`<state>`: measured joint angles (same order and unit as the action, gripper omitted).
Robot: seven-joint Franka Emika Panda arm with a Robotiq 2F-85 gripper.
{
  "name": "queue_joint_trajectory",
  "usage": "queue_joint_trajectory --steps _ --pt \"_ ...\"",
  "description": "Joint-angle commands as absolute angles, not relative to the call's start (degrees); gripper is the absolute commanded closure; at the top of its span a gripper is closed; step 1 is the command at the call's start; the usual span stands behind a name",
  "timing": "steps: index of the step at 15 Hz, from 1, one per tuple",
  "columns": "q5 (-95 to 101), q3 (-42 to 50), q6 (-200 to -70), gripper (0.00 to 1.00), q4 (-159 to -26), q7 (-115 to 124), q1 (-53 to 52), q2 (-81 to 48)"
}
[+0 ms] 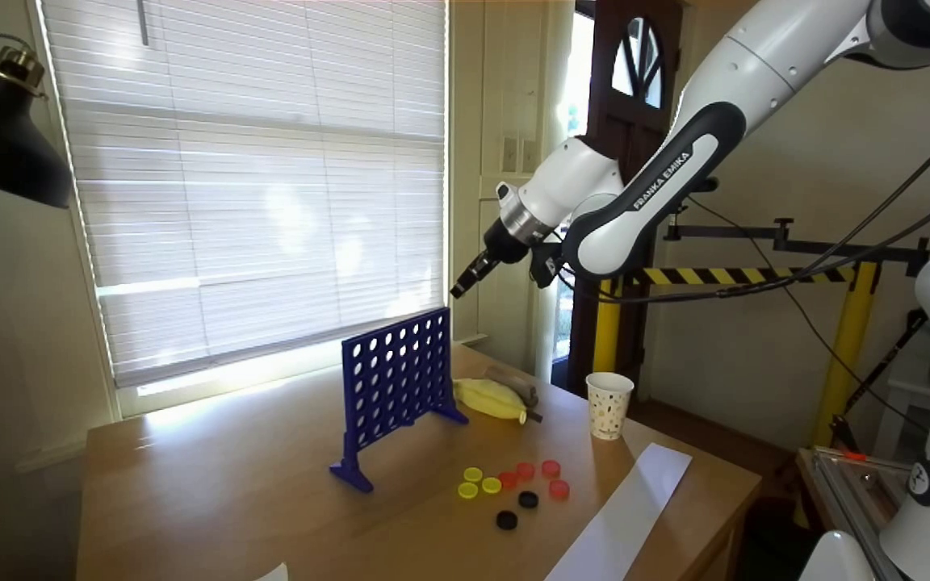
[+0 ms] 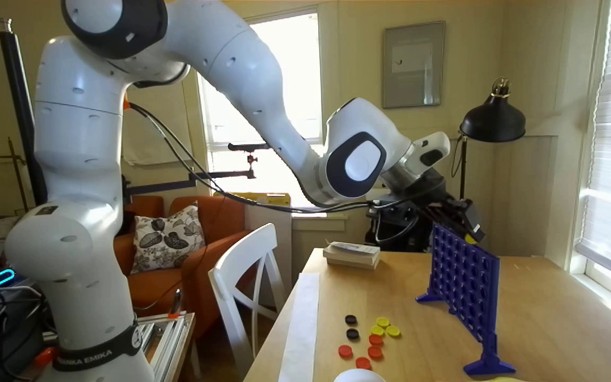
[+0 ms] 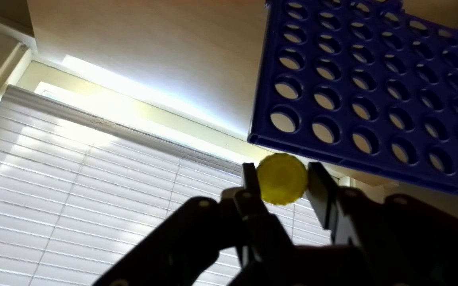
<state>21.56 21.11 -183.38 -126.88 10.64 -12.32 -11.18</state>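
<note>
The hand (image 3: 282, 177) pinches a yellow disc (image 3: 281, 181) by its rim, close to the top edge of the blue grid (image 1: 369, 434), which stands upright on the worktop (image 1: 215, 492). Beside the grid lie three yellow pieces (image 1: 492, 486), four red pieces (image 1: 559, 490) and two black pieces (image 1: 528, 499); farther out are a paper cup (image 1: 609, 407) and a white strip (image 1: 626, 512).
</note>
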Motion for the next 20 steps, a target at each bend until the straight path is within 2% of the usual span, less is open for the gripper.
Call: queue_joint_trajectory --steps 1,20 --pt "22.1 21.8 -185.8 0.9 -124.6 10.8 -13.3 -13.8" --pt "21.3 21.6 -187.8 0.9 -119.3 11.0 -14.0 -20.2"
